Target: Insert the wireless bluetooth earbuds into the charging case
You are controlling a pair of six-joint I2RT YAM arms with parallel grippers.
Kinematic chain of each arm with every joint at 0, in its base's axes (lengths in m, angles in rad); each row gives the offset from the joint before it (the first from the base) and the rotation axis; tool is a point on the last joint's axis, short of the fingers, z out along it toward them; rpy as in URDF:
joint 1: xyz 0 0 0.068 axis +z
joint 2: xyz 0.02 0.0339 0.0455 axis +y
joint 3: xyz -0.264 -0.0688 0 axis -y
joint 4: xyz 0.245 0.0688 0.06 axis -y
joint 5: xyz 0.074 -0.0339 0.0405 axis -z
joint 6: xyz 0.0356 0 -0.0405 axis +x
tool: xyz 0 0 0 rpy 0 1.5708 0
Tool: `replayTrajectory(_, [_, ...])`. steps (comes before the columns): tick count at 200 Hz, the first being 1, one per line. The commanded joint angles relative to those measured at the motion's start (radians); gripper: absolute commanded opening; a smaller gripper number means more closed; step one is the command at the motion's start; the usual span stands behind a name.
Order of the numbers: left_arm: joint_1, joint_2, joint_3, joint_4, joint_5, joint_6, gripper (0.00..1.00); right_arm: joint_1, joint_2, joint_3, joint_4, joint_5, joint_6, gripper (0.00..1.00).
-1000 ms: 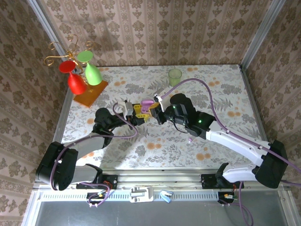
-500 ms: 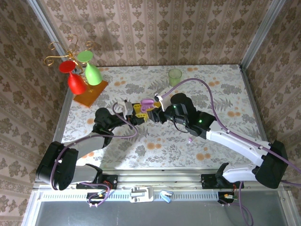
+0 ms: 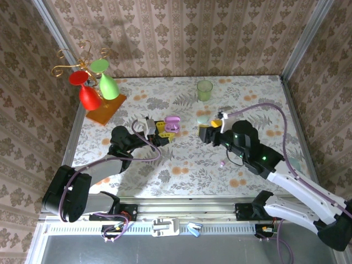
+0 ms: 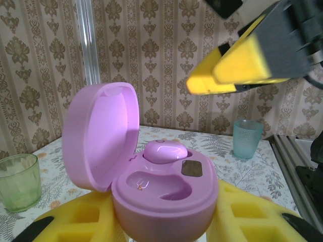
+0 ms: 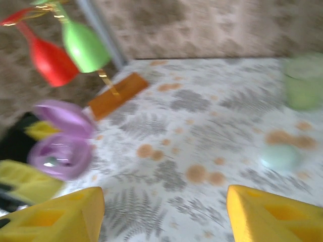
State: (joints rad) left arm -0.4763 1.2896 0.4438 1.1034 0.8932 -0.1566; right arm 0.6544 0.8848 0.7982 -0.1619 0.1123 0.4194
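Note:
The pinkish-purple charging case (image 4: 166, 196) stands open with its lid (image 4: 101, 131) tipped up to the left. My left gripper (image 4: 166, 222) is shut on its base, a yellow finger on each side. One earbud (image 4: 164, 151) sits in the far slot, while the near slot (image 4: 159, 186) is bare. From above, the case (image 3: 172, 124) is at mid-table in my left gripper (image 3: 166, 132). A second earbud (image 3: 222, 163) lies on the cloth to the right. My right gripper (image 3: 213, 126) hangs open right of the case, and its wrist view shows it (image 5: 164, 212) holding nothing, with the case (image 5: 60, 146) at the left.
A green cup (image 3: 204, 89) stands at the back, with a pale teal oval thing just in front of it, close to my right gripper. Red and green wine glasses (image 3: 94, 88) hang on a rack with an orange base (image 3: 105, 110) at the back left. Walls enclose the table.
My right gripper has drawn back from the case toward the right and now stands open. The left gripper and the case have stayed put, as has the loose earbud.

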Motion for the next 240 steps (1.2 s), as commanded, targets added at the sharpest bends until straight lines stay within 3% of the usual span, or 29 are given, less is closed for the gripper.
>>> replayTrajectory(1, [0.004,-0.016,0.018,0.029,0.001,0.015,0.16,-0.063,-0.048,-0.044,-0.255,0.114,0.183,0.65])
replayTrajectory(34, [0.004,-0.008,0.019,0.044,0.009,0.01,0.16,-0.107,-0.017,-0.107,-0.407,0.083,0.234,0.62])
replayTrajectory(76, [0.004,0.011,0.027,0.065,0.018,-0.009,0.15,-0.207,0.162,-0.204,-0.26,-0.165,0.256,0.57])
replayTrajectory(144, [0.007,0.001,0.031,0.05,0.017,-0.006,0.15,-0.256,0.347,-0.246,-0.118,-0.249,0.203,0.53])
replayTrajectory(220, [0.005,0.002,0.027,0.056,0.012,-0.008,0.16,-0.26,0.382,-0.305,-0.079,-0.283,0.203,0.5])
replayTrajectory(240, [0.005,0.0,0.024,0.056,0.012,-0.009,0.15,-0.26,0.377,-0.312,-0.085,-0.291,0.2,0.45])
